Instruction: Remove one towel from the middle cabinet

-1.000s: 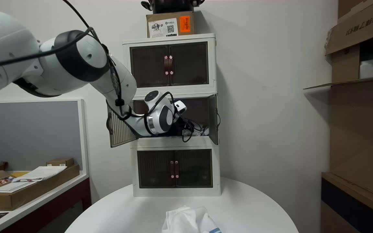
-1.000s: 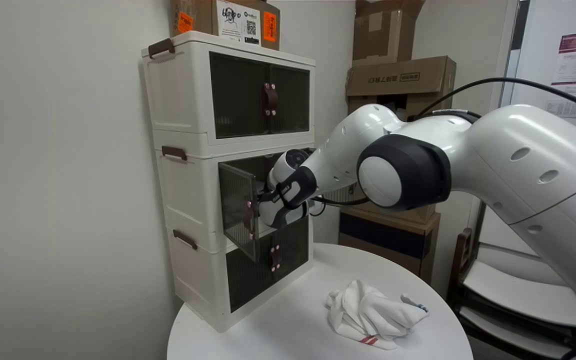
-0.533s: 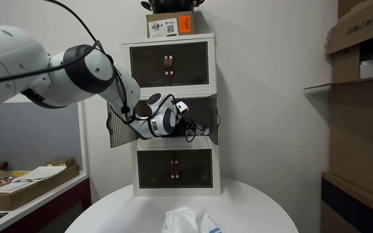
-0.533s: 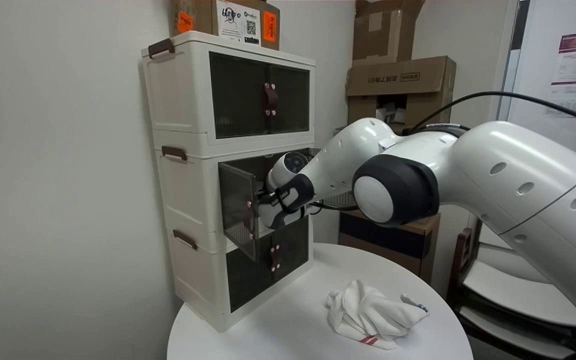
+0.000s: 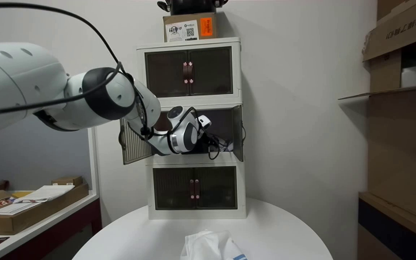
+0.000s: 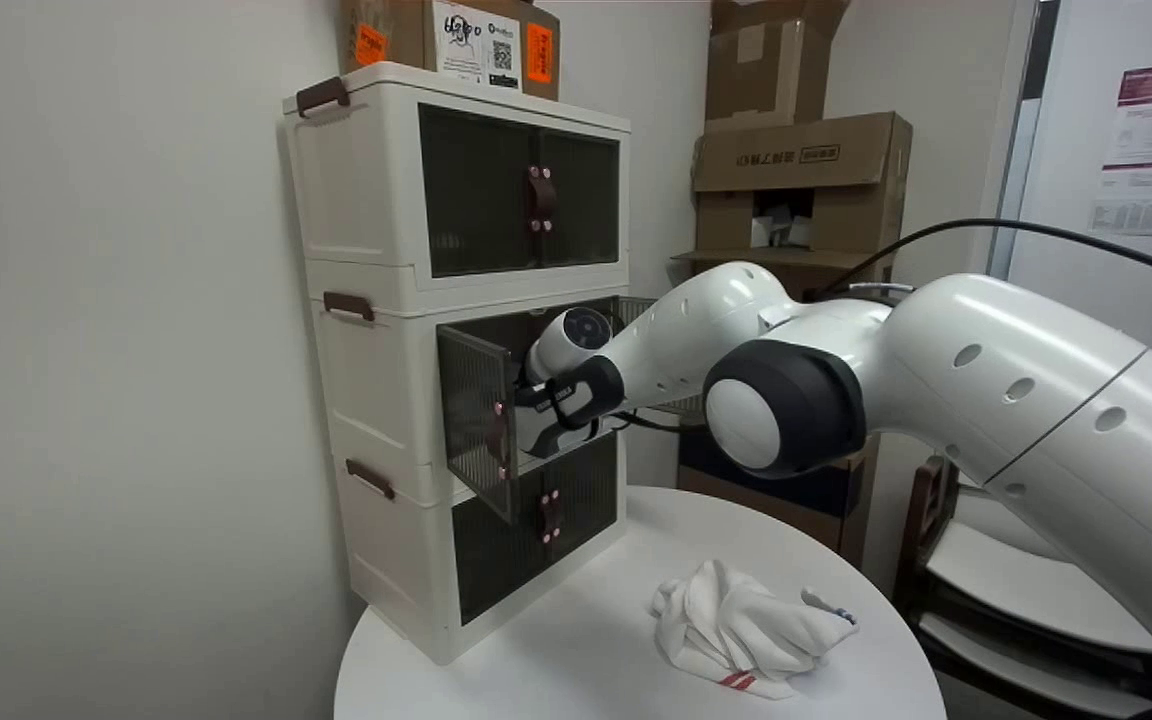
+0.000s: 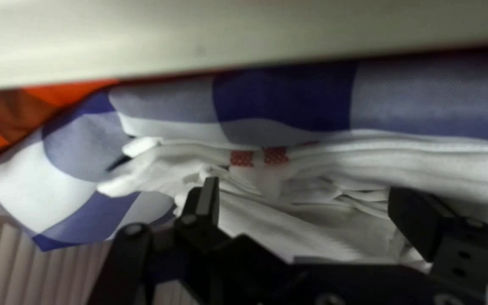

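Note:
The middle cabinet (image 6: 366, 390) is the central white unit of the stack, with both small doors swung open; it also shows in an exterior view (image 5: 197, 159). My hand reaches inside it, so the gripper's fingers are hidden in both exterior views. In the wrist view my gripper (image 7: 303, 203) is open. White towels (image 7: 282, 228) lie folded and bunched between and beyond the fingers. One fold (image 7: 259, 157) carries red checked marks. The right finger (image 7: 413, 220) is partly against or under a fold; contact is unclear. Another white towel (image 6: 736, 620) lies crumpled on the table.
A blue, grey and white patterned item (image 7: 286, 97) lies behind the towels, with an orange one (image 7: 57, 95) beside it. A pale cabinet edge (image 7: 184, 38) crosses the top of the wrist view. The open door (image 6: 476, 420) stands close beside my wrist.
My upper arm and elbow have come down and toward the cabinet. My wrist has shifted slightly to the right in an exterior view, staying inside the cabinet. The towel on the table has not moved.

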Motion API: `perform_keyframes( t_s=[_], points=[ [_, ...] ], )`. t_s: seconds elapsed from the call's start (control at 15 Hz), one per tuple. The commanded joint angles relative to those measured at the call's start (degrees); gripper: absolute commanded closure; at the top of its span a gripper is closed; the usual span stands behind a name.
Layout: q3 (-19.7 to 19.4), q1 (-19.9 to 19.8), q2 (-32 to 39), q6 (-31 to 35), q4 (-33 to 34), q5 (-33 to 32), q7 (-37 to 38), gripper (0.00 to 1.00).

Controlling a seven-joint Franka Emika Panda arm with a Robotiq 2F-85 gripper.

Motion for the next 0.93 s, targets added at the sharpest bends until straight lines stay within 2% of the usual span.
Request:
perform_keyframes(
  t_s=[0.0, 0.33, 0.6, 0.87],
  points=[
    [4.7, -3.2, 3.9, -3.8, 8.7, -1.5, -3.9, 0.0],
    [6.0, -4.4, 6.9, -6.0, 15.4, -2.1, -6.0, 0.0],
    [2.9, -3.6, 10.4, -4.4, 19.7, -3.0, -4.7, 0.0],
    [-2.1, -2.2, 14.1, -3.0, 23.2, -3.3, -4.0, 0.0]
  ],
)
